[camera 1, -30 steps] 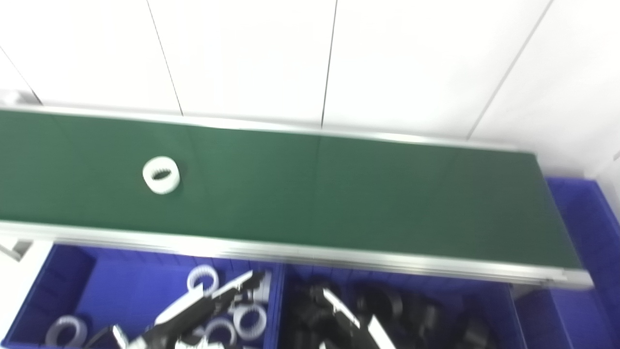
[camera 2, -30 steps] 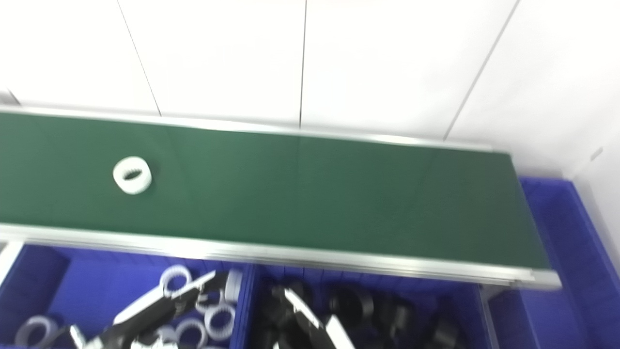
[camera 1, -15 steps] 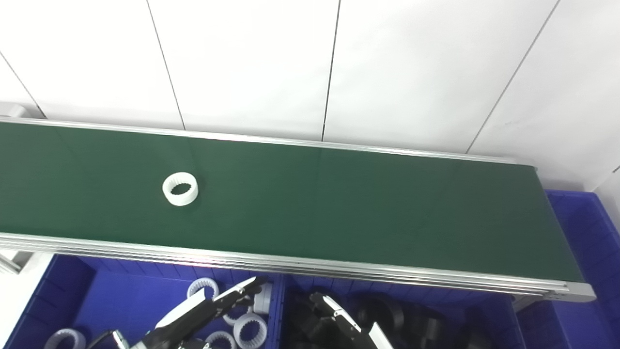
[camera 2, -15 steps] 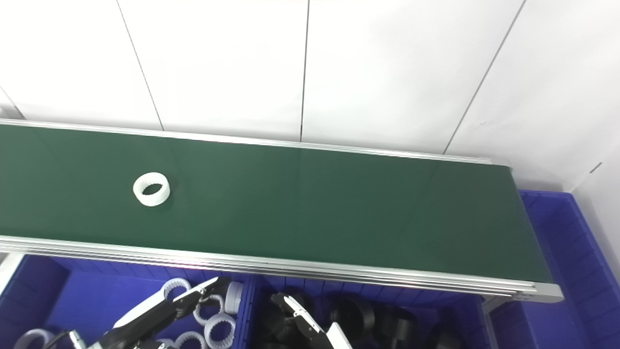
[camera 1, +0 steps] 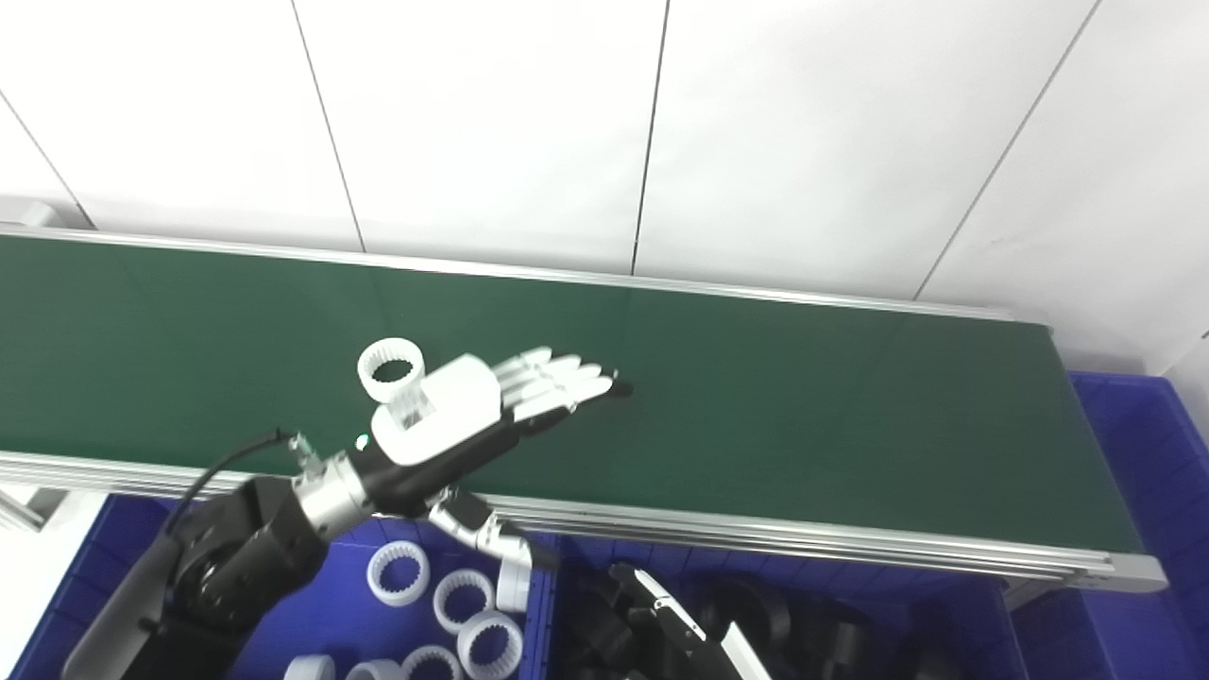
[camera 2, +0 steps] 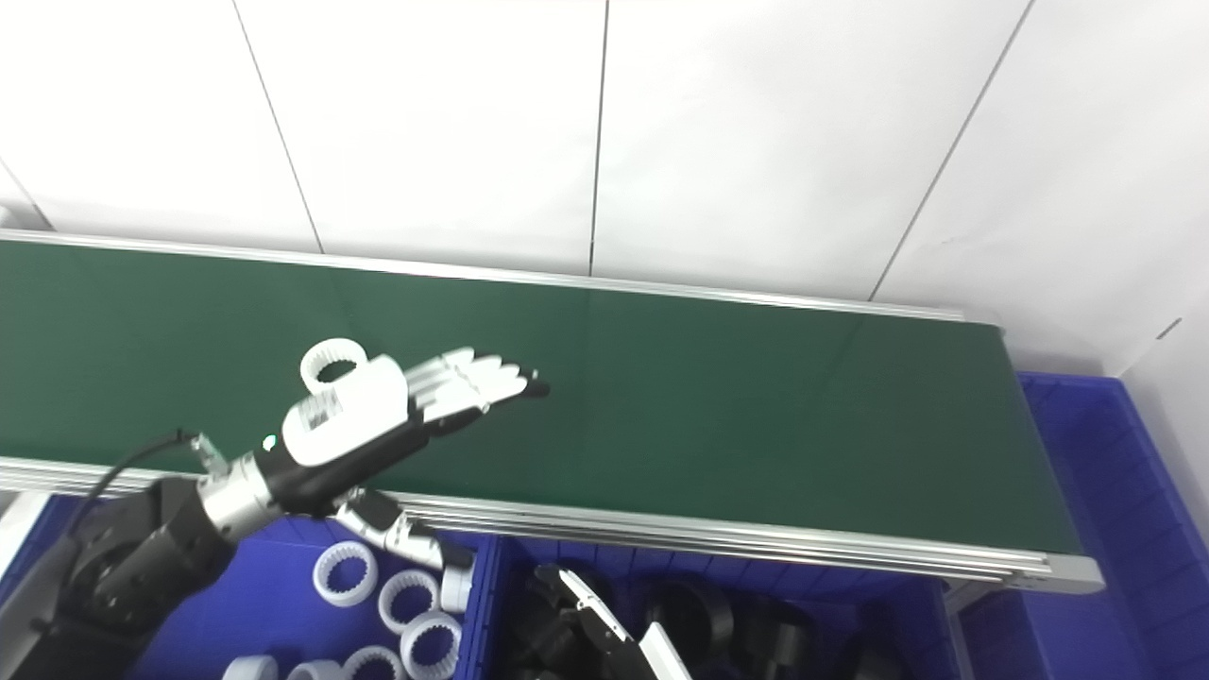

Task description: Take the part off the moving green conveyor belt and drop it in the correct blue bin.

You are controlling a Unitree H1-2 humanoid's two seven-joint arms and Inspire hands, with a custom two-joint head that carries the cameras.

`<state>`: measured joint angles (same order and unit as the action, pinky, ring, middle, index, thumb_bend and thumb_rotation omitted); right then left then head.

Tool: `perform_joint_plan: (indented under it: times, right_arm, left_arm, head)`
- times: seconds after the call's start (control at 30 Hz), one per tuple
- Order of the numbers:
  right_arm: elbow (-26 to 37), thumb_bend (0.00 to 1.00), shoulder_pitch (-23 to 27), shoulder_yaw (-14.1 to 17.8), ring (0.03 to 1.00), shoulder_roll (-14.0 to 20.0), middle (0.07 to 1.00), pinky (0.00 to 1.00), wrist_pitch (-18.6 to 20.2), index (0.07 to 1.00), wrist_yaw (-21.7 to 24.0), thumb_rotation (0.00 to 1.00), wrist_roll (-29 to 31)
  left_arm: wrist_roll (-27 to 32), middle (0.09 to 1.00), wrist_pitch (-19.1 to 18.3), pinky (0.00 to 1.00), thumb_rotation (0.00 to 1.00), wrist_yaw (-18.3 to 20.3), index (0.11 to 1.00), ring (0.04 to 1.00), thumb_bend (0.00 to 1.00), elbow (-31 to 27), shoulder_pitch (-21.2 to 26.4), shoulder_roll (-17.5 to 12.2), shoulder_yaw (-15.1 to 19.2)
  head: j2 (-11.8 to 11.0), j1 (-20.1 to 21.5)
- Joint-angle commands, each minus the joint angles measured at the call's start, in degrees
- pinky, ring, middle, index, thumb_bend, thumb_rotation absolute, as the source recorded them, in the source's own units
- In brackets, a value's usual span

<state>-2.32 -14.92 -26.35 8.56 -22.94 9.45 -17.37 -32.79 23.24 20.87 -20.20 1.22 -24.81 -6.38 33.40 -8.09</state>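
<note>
White toothed ring is riding the green conveyor belt, lying just behind the left hand, whose fingers are extending flat and apart, grasping nothing. Closing should be timed to belt travel. Right hand is waiting low over the black-parts bin; its fingers are open.

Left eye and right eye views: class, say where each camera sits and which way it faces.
Left eye view: on the head, looking down at the belt; the left hand reaches over it beside the white ring.
Right eye view: beside it, same aim; the right hand shows at the bottom edge.
Shared: belt, ring, both hands, blue bins.
</note>
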Motion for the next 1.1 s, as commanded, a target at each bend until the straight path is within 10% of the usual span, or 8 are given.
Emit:
perform_joint_plan:
  times: [0.0, 0.53, 1.07]
  right_arm:
    - [0.6, 0.41, 0.5, -0.1, 0.933, -0.5, 0.953, 0.85, -3.3, 0.934, -0.2, 0.87, 0.7]
    - [0.7, 0.41, 0.7, -0.4, 0.940, -1.0, 0.965, 0.87, -3.5, 0.947, -0.9, 0.90, -0.3]
    - [1.7, 0.41, -1.3, -0.6, 0.941, -1.3, 0.967, 0.87, -3.4, 0.953, -2.2, 0.93, -1.0]
  left_arm:
    - [-1.4, 0.935, -1.4, 0.94, 0.31, 0.1, 0.917, 0.933, 0.62, -2.2, 3.5, -1.1, 0.7]
    - [-18.7, 0.939, -6.0, 0.88, 0.12, 8.9, 0.868, 0.916, 0.92, 0.5, 18.4, -4.9, -3.1]
    - [-31.9, 0.998, -6.1, 0.92, 0.14, 10.0, 0.925, 0.993, 1.00, 19.1, 29.0, -5.4, -14.1]
  head:
    - [-0.1, -0.1]
    - [0.2, 0.3]
    - [1.2, 1.2]
